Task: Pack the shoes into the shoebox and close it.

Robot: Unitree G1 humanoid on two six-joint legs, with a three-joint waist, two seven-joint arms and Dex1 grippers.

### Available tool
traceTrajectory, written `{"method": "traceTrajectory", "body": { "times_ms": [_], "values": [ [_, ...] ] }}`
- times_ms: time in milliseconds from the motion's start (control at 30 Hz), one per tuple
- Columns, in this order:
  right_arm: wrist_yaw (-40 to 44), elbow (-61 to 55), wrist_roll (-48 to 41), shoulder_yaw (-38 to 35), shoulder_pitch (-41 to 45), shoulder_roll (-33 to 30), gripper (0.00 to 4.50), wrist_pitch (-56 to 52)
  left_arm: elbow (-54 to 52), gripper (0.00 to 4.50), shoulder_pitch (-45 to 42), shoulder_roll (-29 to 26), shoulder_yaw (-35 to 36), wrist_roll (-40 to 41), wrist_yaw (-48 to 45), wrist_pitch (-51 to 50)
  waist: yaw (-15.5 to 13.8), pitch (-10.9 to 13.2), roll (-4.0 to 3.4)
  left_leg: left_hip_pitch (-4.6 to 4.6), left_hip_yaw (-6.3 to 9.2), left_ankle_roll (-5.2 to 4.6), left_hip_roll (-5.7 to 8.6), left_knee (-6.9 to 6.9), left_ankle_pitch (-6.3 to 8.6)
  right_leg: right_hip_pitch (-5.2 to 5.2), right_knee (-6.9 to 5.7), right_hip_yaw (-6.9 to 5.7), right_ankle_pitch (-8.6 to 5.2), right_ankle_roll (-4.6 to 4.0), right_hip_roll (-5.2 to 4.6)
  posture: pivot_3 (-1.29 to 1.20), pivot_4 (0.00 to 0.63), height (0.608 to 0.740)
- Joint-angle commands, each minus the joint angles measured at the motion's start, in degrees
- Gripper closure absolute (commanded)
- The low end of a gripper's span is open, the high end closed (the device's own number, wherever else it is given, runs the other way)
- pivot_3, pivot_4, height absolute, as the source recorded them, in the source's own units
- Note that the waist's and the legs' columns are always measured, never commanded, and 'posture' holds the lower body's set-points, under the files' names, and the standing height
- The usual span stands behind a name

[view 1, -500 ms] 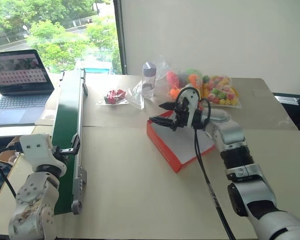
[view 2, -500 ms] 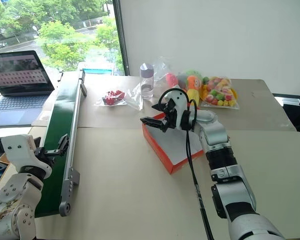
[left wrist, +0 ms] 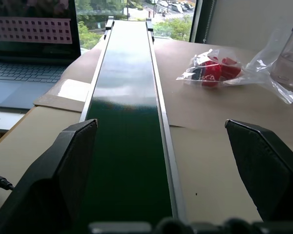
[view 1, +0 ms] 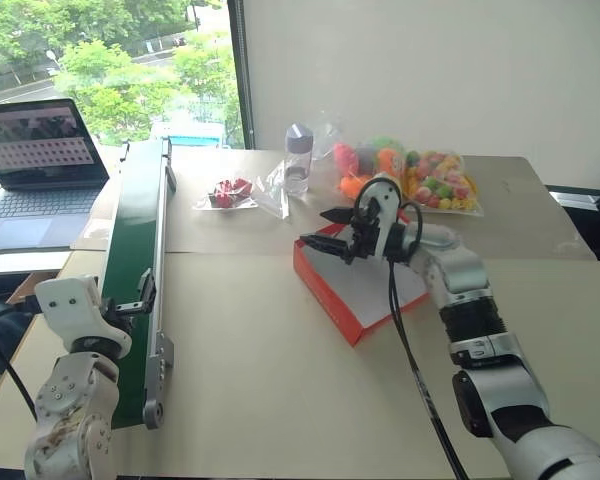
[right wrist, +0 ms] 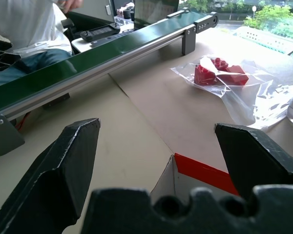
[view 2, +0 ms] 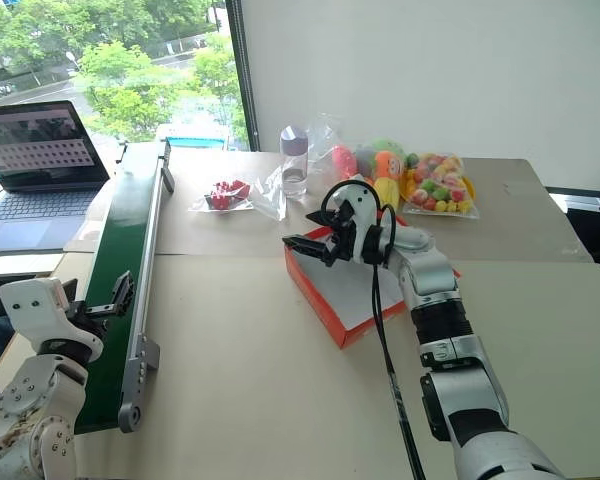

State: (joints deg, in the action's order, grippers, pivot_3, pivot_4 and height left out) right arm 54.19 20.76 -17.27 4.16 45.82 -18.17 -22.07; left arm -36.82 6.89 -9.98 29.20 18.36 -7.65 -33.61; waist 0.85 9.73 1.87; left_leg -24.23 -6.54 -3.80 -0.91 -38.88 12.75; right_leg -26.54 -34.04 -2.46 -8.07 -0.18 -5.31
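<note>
Table (view 1: 260, 380): tan top, with a seam running across its middle.

Shoebox (view 1: 365, 285): red-orange outside, white inside, lying open near the table's centre. Its lid is hard to make out behind the right arm. No shoes to be seen inside it.

Right claw (view 1: 329, 230): hovering over the box's far-left corner, at about 11 o'clock of the box, pointing toward the green board. Fingers spread wide, nothing between them. In the right wrist view the box's red corner edge (right wrist: 200, 171) sits low between the two black fingers (right wrist: 63, 170).

Left claw (left wrist: 168, 161): at the table's near-left edge, about 8 o'clock from the box and well apart from it. Fingers wide apart, empty, lined up along the near end of the green board.

Green board (view 1: 140, 240): long, with metal side rails, running from the near-left edge to the far side at about 10 o'clock of the box.

Laptop (view 1: 35, 170): open, screen lit, beyond the board at 9 to 10 o'clock.

Clear bag with red pieces (view 1: 230, 192): flat on the table at 11 o'clock of the box.

Clear bottle (view 1: 297, 158): upright, at 12 o'clock, just beside that bag.

Bag of colourful toys (view 1: 420, 178): at 1 o'clock, on the far side of the table.

Person in a white top (right wrist: 24, 24): seated past the green board, seen in the right wrist view.
</note>
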Motion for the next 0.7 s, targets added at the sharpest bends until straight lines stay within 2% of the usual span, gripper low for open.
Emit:
{"method": "traceTrajectory", "body": {
  "times_ms": [33,300,700],
  "values": [
    [-0.02,-2.73,-1.2,-0.73,0.02,0.71,0.04,0.45,-1.74,0.0,1.01,0.38,0.72,0.24,0.99,3.59,-0.02,0.0,0.0,-0.02,0.0,0.0,0.0,0.0,0.0,-0.01,0.01,0.0,0.0,0.0,0.0,0.0,0.15,0.74],
    [-0.01,-1.23,0.63,0.4,0.83,1.64,0.04,1.91,-2.26,0.0,-0.15,-1.21,-3.49,-1.55,2.99,2.45,-0.12,0.0,0.0,-0.06,0.0,0.0,0.0,0.0,0.0,-0.04,0.0,-0.01,0.0,0.0,0.0,0.0,0.15,0.74],
    [0.08,-2.31,0.14,1.86,0.91,4.79,0.04,1.57,0.38,0.0,-2.49,-2.39,-3.28,-2.52,7.0,0.79,-0.03,0.0,0.0,-0.06,0.0,0.0,-0.02,0.01,0.0,-0.08,-0.02,-0.02,0.02,0.02,0.02,0.0,0.15,0.74]
  ]
}}
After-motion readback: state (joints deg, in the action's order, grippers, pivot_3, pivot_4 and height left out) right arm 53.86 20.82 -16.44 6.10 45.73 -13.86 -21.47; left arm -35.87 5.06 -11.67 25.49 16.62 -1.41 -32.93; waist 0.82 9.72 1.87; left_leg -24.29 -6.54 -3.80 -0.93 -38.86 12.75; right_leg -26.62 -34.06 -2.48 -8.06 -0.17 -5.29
